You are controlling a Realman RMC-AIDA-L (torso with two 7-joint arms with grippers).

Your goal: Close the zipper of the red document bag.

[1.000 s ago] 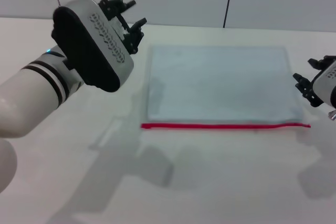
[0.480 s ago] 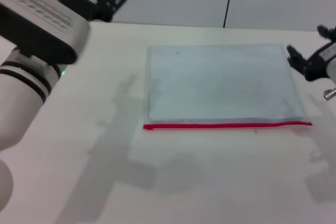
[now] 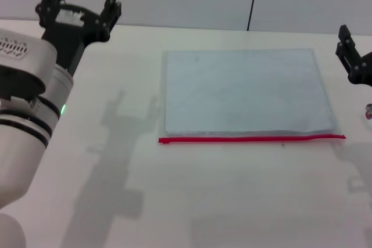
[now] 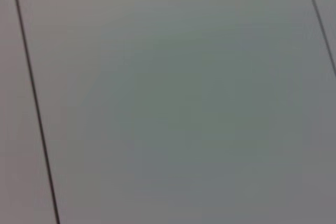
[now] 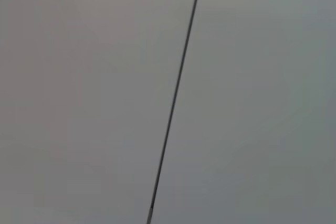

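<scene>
Flat pale blue document bag (image 3: 247, 91), zipper (image 3: 251, 139) nearest

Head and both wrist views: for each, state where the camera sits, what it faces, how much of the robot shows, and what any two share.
Head view: on the robot's head, looking forward and down at the white table with the pale blue document bag and its zipper; the open left claw and the right claw show, both raised.
Left wrist view: on the left wrist, facing a grey panelled wall; no robot parts.
Right wrist view: on the right wrist, same kind of wall; no robot parts.
Shared: both wrist views show only wall with dark seams.
</scene>
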